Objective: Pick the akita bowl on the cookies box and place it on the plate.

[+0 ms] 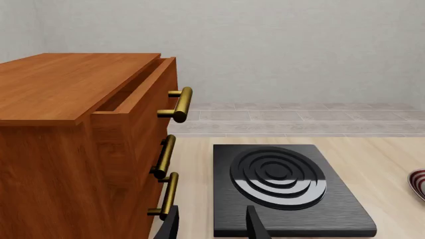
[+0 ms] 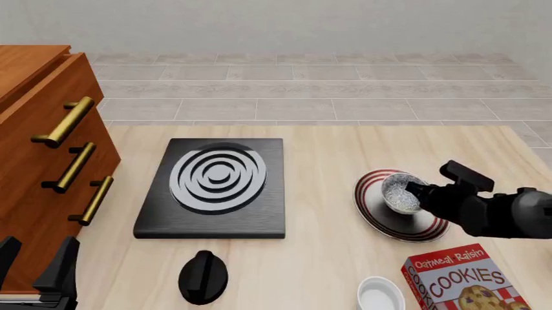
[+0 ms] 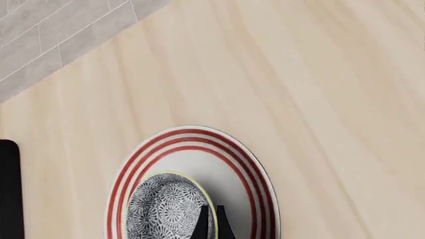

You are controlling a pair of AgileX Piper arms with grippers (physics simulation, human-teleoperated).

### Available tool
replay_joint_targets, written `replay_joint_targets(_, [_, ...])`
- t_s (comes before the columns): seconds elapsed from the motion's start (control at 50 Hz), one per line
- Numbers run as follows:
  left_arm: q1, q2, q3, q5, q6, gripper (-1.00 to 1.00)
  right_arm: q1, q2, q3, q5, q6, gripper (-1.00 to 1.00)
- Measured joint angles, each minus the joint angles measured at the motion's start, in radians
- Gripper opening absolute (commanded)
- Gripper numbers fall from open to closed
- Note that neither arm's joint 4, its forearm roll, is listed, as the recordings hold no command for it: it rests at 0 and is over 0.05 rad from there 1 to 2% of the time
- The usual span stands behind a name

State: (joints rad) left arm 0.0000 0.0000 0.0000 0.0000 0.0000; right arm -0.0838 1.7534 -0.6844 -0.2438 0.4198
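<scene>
The speckled akita bowl [image 2: 397, 193] [image 3: 164, 208] hangs tilted over the plate [image 2: 376, 211] [image 3: 247, 164], a white plate with red rings. My right gripper [image 2: 415, 192] [image 3: 212, 225] is shut on the bowl's rim, one finger inside and one outside. Whether the bowl touches the plate cannot be told. The red cookies box [image 2: 461, 281] lies at the front right with nothing on it. My left gripper [image 2: 35, 263] [image 1: 212, 226] stands open and empty at the front left, beside the cabinet. A sliver of the plate [image 1: 418, 183] shows in the left wrist view.
A black stove [image 2: 216, 188] [image 1: 285, 191] with grey-white rings lies left of the plate. A wooden cabinet [image 2: 39, 155] [image 1: 66, 124] with brass handles stands at the left, its top drawer slightly open. A black knob-like object [image 2: 203, 276] and a plain white bowl [image 2: 381, 294] sit near the front edge.
</scene>
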Motion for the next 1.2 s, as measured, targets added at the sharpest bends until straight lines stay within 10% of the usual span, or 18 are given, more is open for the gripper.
replay_joint_targets(0.28, [0.000, 0.000, 0.000, 0.000, 0.000, 1.00, 0.002, 0.000, 0.004, -0.007, 0.004, -1.00])
replay_joint_targets(0.3, [0.000, 0.000, 0.000, 0.000, 0.000, 1.00, 0.003, 0.000, 0.005, -0.008, 0.005, 1.00])
replay_joint_targets(1.2, [0.000, 0.000, 0.000, 0.000, 0.000, 1.00, -0.001, -0.232, 0.037, 0.098, 0.007, 1.00])
